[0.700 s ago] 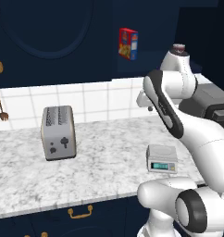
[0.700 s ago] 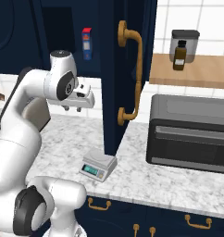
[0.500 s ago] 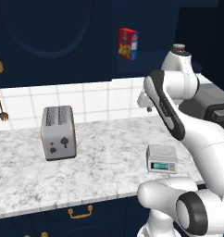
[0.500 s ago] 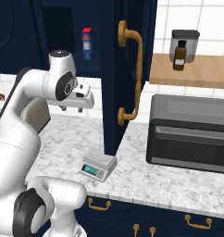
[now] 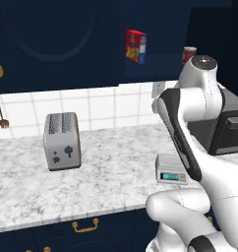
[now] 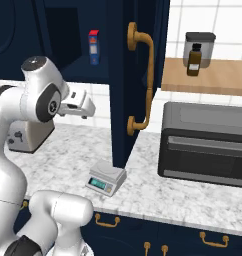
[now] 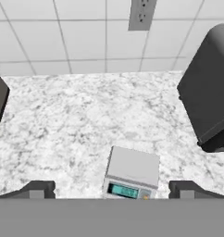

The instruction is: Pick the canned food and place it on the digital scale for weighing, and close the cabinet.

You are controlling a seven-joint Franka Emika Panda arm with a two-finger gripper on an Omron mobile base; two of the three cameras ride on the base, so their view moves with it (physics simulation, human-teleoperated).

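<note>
Digital scale (image 5: 171,169) on counter (image 5: 106,162), right of toaster (image 5: 62,141).

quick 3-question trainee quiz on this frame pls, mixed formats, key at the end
1. True or false: the canned food already sits on the digital scale.
2. The cabinet door is: A) shut B) swung open C) removed.
3. Fill in: in the hand view, the gripper is open, with its fingertips apart above the ____.

Key: 1 false, the can is still inside the cabinet. 2 B. 3 digital scale.
</note>
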